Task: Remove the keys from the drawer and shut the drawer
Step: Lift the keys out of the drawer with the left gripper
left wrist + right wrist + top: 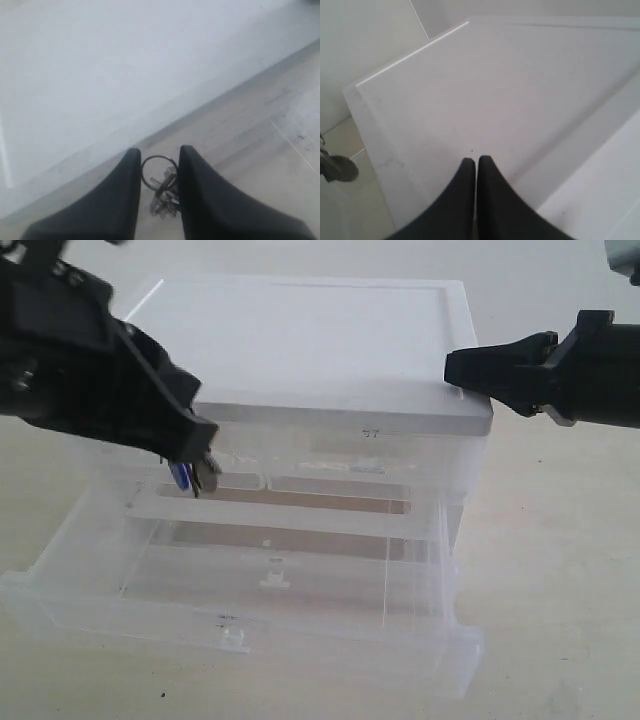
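Observation:
The keys (197, 476) hang just below my left gripper (203, 452), above the back left of the open drawer (300, 640). Their blue fob shows beside the grey metal. In the left wrist view the ring and keys (162, 186) sit between the two black fingers of the left gripper (159, 152), which is shut on them. The drawer is pulled far out, with its white tab handle (233, 638) at the front. My right gripper (455, 368) is shut with nothing in it and rests on the right end of the cabinet top (495, 90).
The clear plastic cabinet (330, 350) has a flat white lid. Narrower drawers (300, 485) sit closed behind the open one. A pale tabletop (560, 590) surrounds the cabinet. The left arm's black body (70, 360) hangs over the cabinet's left side.

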Action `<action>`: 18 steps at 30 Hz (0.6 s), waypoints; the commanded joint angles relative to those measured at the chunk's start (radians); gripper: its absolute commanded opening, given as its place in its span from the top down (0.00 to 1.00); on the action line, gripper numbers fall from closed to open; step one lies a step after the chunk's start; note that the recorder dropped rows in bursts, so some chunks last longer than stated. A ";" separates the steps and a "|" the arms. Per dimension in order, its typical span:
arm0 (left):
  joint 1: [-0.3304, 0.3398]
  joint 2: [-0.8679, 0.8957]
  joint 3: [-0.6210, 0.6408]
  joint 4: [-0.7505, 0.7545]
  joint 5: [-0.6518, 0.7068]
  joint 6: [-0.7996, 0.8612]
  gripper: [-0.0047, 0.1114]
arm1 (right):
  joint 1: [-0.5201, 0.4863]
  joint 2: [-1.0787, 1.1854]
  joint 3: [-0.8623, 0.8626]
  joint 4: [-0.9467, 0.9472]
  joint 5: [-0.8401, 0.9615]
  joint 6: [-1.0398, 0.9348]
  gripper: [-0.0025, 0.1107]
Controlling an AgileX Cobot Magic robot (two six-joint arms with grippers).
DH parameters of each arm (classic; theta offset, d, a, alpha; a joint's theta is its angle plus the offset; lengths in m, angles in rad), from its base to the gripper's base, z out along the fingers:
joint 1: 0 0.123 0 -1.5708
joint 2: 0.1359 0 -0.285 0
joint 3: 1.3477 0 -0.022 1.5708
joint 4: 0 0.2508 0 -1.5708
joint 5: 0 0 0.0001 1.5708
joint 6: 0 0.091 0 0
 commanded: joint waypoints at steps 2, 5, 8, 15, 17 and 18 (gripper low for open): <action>-0.001 -0.112 -0.010 0.038 0.150 0.015 0.92 | 0.000 0.008 0.009 -0.063 0.050 -0.007 0.98; 0.001 -0.163 -0.008 0.097 0.232 -0.002 0.92 | 0.000 0.008 0.009 -0.063 0.050 -0.007 0.98; 0.013 -0.201 0.019 0.170 0.294 -0.061 0.92 | 0.000 0.008 0.009 -0.063 0.050 -0.007 0.98; 0.118 -0.220 0.210 0.290 0.279 -0.163 0.92 | 0.000 0.008 0.009 -0.063 0.050 -0.007 0.98; 0.161 -0.220 0.223 0.343 0.262 -0.237 0.92 | 0.000 0.008 0.009 -0.063 0.050 -0.007 0.98; 0.182 -0.220 0.226 0.340 0.240 -0.240 0.92 | 0.000 0.008 0.009 -0.063 0.050 -0.007 0.98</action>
